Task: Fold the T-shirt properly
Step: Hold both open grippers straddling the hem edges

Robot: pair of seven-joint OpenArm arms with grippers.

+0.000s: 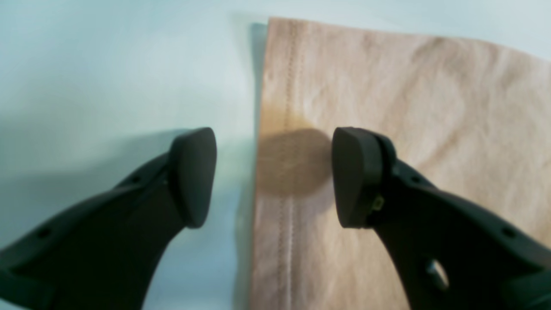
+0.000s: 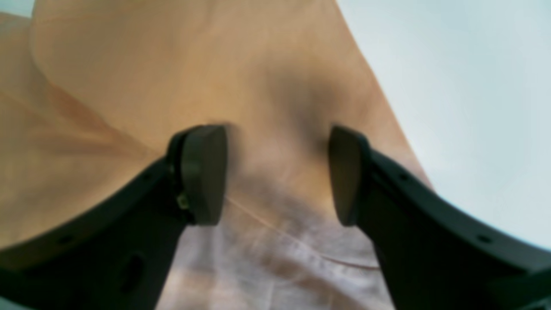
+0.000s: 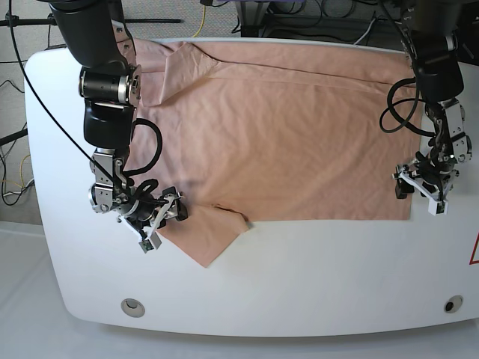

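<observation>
The salmon-pink T-shirt (image 3: 284, 134) lies spread flat on the white table (image 3: 299, 277), one sleeve (image 3: 209, 232) pointing toward the front edge. My left gripper (image 3: 418, 196) hovers at the shirt's right hem. In the left wrist view it (image 1: 273, 176) is open, one finger over bare table and the other over the stitched hem of the T-shirt (image 1: 409, 107). My right gripper (image 3: 166, 221) sits at the front-left sleeve. In the right wrist view it (image 2: 277, 174) is open, wrinkled T-shirt fabric (image 2: 129, 77) lying between and under the fingers.
Cables and stands crowd the floor behind the table's far edge. Two round holes (image 3: 133, 305) (image 3: 451, 304) sit near the front edge, and a red mark (image 3: 474, 250) shows at the right edge. White table borders the shirt in front and at both sides.
</observation>
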